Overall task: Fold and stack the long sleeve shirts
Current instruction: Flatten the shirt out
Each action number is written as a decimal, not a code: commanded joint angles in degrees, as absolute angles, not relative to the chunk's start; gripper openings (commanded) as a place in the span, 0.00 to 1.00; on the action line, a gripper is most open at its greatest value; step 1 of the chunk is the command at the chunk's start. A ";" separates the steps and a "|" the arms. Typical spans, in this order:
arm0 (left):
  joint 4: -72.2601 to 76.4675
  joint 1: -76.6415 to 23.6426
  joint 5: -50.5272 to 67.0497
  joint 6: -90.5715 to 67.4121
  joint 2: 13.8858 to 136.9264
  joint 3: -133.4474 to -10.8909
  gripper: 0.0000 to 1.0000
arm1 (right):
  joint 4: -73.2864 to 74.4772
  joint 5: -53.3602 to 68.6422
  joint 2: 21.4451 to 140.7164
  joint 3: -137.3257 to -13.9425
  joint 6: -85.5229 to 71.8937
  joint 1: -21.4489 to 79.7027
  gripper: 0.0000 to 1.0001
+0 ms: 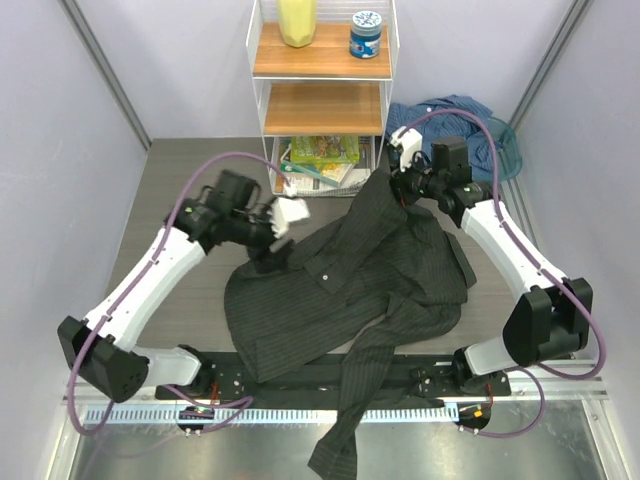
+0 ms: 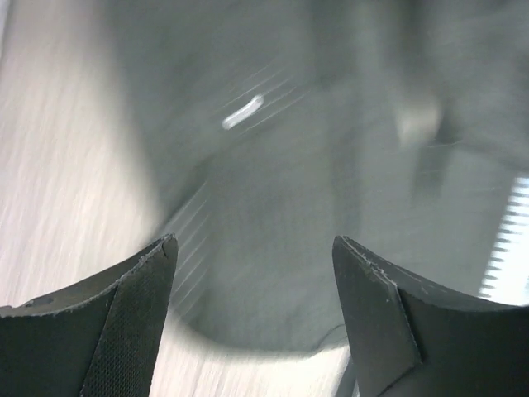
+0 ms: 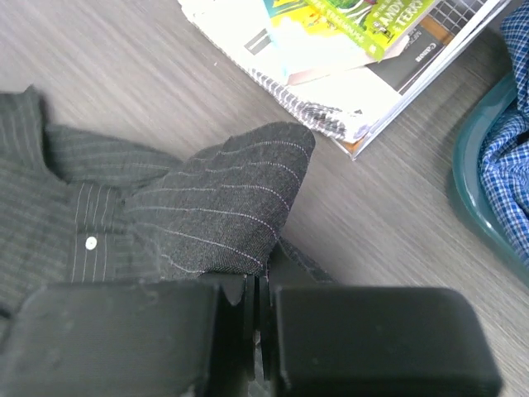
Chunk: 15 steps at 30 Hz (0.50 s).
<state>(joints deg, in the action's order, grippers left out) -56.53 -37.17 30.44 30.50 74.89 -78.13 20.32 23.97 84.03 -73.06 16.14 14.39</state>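
Charcoal pinstriped shirt (image 1: pixel 350 280): lies open and rumpled at the middle of the desk (image 1: pixel 190 180). A white button shows on one cuff. One sleeve runs toward 6 o'clock, across the arm mounts and over the near edge. Its edge toward 1 o'clock is lifted to a peak.

Right fingers (image 1: pixel 400 188): together, clamped on that raised edge. The right wrist view shows a fold of striped cloth (image 3: pixel 223 207) pinched between the pads and standing up off the desk.

Left fingers (image 1: pixel 268 245): at 9 o'clock of the shirt, over its collar-side edge and pointing down. In the left wrist view they are apart with nothing between them. The grey cloth (image 2: pixel 281 248) below is blurred, and I cannot tell whether the tips touch it.

Blue checked shirt (image 1: pixel 455 115): bunched in a teal basket (image 1: pixel 510 140) at 1 o'clock, close to the charcoal one.

Wire shelf unit (image 1: pixel 320 100): at 12 o'clock, with wooden boards.
- Bottom tier: a stack of books and a spiral notebook (image 3: pixel 347 50), just beside the lifted shirt edge.
- Top board: a yellow container (image 1: pixel 297 20) and a blue-lidded jar (image 1: pixel 366 35).
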 commanded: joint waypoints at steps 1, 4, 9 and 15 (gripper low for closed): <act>-56.26 -23.50 22.52 40.14 72.07 -71.03 0.75 | 21.53 27.07 77.88 -71.37 19.33 13.97 0.01; -53.09 -18.82 19.78 42.45 76.97 -68.38 0.75 | 24.68 28.74 75.68 -70.67 20.74 13.97 0.01; -50.27 -12.84 20.82 41.75 90.24 -73.89 0.67 | 26.80 28.83 74.62 -69.43 22.15 13.97 0.01; -55.36 -11.78 25.57 46.58 101.93 -82.70 0.63 | 27.86 29.62 76.02 -70.31 21.53 13.97 0.01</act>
<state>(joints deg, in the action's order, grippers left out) -53.60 -12.05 21.26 42.33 98.61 -76.64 27.81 28.08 75.99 -69.47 20.95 14.11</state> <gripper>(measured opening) 0.606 0.028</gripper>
